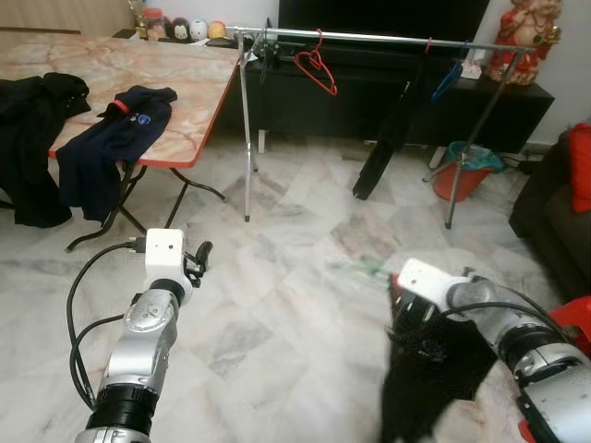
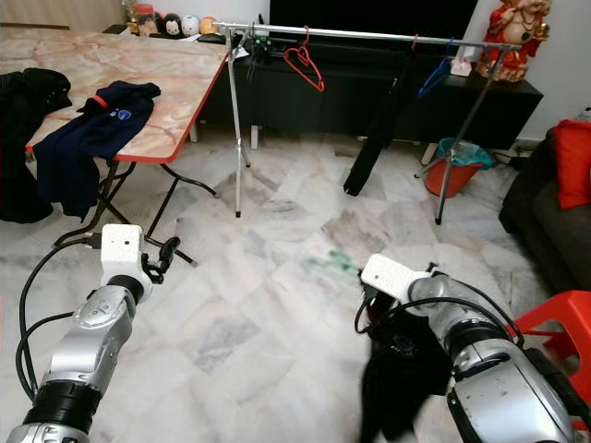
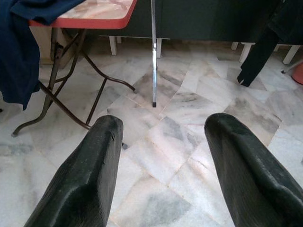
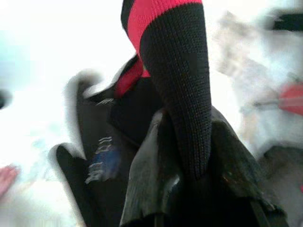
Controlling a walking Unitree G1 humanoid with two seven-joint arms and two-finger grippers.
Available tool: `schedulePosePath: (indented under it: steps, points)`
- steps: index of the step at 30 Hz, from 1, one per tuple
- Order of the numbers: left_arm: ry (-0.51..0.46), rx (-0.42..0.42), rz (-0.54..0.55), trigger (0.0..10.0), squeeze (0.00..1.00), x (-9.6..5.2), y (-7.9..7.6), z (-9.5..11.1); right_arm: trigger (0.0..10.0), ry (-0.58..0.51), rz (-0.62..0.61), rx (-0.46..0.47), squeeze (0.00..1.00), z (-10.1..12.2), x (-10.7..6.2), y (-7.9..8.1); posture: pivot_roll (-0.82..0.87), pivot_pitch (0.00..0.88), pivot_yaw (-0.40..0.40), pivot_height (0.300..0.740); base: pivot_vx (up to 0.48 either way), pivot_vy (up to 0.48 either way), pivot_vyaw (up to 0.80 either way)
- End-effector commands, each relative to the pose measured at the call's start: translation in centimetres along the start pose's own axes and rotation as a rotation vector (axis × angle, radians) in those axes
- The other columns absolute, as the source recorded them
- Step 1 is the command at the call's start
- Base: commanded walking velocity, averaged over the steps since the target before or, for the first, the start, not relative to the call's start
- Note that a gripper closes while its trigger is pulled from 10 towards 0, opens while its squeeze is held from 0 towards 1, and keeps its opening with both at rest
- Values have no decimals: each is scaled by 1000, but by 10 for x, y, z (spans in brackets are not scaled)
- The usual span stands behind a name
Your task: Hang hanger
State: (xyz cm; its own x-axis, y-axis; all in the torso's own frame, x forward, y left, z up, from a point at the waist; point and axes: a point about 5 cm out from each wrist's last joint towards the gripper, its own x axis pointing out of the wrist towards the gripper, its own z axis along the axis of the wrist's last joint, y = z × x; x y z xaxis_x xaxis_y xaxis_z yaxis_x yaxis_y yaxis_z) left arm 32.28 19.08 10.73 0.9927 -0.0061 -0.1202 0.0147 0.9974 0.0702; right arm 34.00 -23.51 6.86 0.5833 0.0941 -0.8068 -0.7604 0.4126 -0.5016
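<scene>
No readable text

You can see a small badge on the navy shirt (image 1: 120,125) lying on the table (image 1: 189,83), but its lettering is too small to read.

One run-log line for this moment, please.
right gripper: shut on black garment | left gripper: open, empty | rail: red hanger hanging

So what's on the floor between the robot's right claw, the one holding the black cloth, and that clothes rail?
In the left eye view, a blurred green shape shows just in front of the right gripper, shut on the black garment; beyond it, bare marble floor stretches to the clothes rail.
</scene>
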Motion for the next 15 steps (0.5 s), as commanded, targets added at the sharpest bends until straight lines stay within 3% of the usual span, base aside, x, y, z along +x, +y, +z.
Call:
schedulePosePath:
  steps: [1,3,5,8,10,12,15]
  points:
    - [58,-1,-58,10000,0,-2,-8,-11,0,-67,30,-64,0,19,-7,-13,142,0,-120,740,0,0,0]
    - [134,18,-115,10000,0,-5,-14,-24,0,-99,16,-87,0,33,-11,-22,143,0,-121,740,0,0,0]
    - [186,42,-143,10000,0,-9,-18,-35,0,-109,69,-169,0,44,-14,-25,142,0,-123,740,0,0,0]
    - [211,11,-145,10000,0,-11,-20,-40,0,-119,76,-225,0,56,-18,-30,144,0,-127,740,0,0,0]
    - [282,-1,-122,10000,0,-14,-18,-51,0,-154,32,-239,0,76,-22,-39,146,0,-131,740,0,0,0]
    - [301,2,-119,10000,0,-15,-18,-54,0,-163,11,-244,0,82,-24,-43,145,0,-134,740,0,0,0]
    - [374,-23,-217,10000,0,-22,-29,-67,0,-209,-83,-226,0,107,-30,-54,164,0,-142,740,0,0,0]
